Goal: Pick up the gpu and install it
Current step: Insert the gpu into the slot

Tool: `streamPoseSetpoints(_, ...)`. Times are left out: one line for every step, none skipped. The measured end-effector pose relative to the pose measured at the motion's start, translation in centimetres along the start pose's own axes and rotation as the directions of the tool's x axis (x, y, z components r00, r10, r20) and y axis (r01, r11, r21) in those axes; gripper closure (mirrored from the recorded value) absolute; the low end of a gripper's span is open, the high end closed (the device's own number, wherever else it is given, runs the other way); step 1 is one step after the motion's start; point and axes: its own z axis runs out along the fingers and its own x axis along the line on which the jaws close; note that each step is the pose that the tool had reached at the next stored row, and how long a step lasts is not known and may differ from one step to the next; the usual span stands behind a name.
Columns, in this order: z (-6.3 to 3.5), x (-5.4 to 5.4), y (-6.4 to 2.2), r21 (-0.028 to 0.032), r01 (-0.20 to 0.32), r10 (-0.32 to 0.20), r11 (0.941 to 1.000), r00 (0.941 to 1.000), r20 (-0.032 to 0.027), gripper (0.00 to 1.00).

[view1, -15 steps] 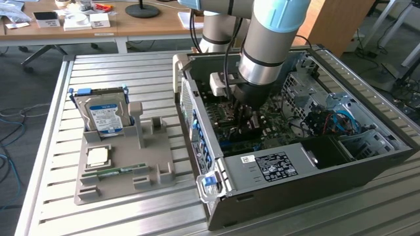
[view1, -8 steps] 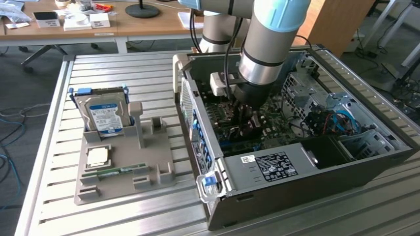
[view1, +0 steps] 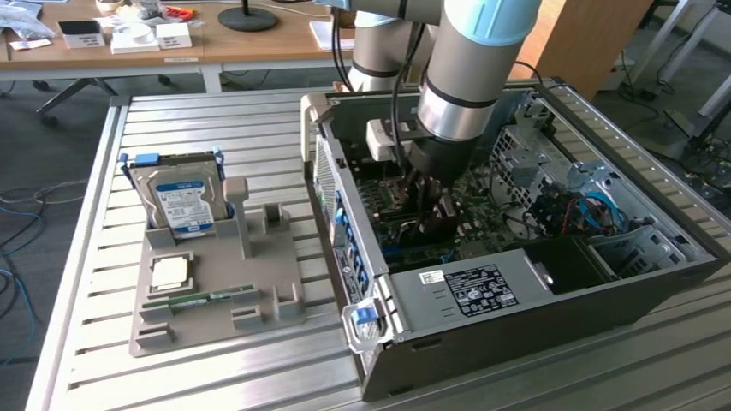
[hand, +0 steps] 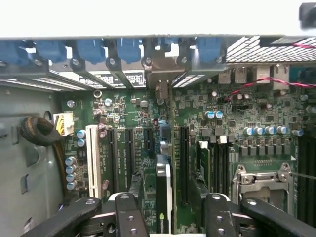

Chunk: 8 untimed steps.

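Item: gpu [hand: 163, 185], a thin dark card seen edge-on in the wrist view, standing upright in a slot of the motherboard [hand: 232, 106], its pale bracket [hand: 159, 79] reaching up to the rear slot row with the blue latches [hand: 91, 49]. It is judged to be seated or nearly so; how deep the edge connector sits cannot be told.

Item: gripper [hand: 168, 217], positioned directly over the card inside the open computer case [view1: 639, 295]. The jaws are spread wide, one finger on each side of the card, and neither pad is seen touching it; nothing is held.

Item: parts tray [view1: 205, 300] on the slatted table [view1: 92, 377], at the exterior view's left, well apart from the case; a hard drive [view1: 181, 199] and a memory stick [view1: 211, 297] are kept there.

Handling note: the step in hand is judged to be approach to grasp the card. It is done well if the fingers are kept clear of both card faces, so that the board is not tilted or dragged out of its slot, and if the bracket is left flush with the rear opening.
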Motion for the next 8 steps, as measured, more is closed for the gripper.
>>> streamPoseSetpoints(-0.28, 0.0, 0.00, 0.0000, 0.000, 0.000, 1.0000, 1.0000, 0.0000, 0.49)
streamPoseSetpoints(-0.56, 0.0, 0.00, 0.0000, 0.000, 0.000, 1.0000, 1.0000, -0.0004, 0.49)
streamPoseSetpoints(-0.86, 0.0, 0.00, 0.0001, 0.000, 0.000, 1.0000, 1.0000, -0.0006, 0.49)
streamPoseSetpoints(-1.19, -0.1, 0.00, 0.0000, 0.000, 0.000, 1.0000, 1.0000, -0.0013, 0.49)
streamPoseSetpoints(-1.51, -0.1, 0.00, 0.0001, 0.000, 0.000, 1.0000, 1.0000, -0.0016, 0.49)
streamPoseSetpoints(-1.84, -0.1, 0.01, 0.0001, 0.000, 0.000, 1.0000, 1.0000, -0.0020, 0.49)
streamPoseSetpoints(-2.21, -0.1, 0.01, 0.0002, 0.000, 0.000, 1.0000, 1.0000, -0.0025, 0.49)
streamPoseSetpoints(-2.55, -0.1, 0.02, 0.0001, 0.000, 0.000, 1.0000, 1.0000, -0.0034, 0.49)
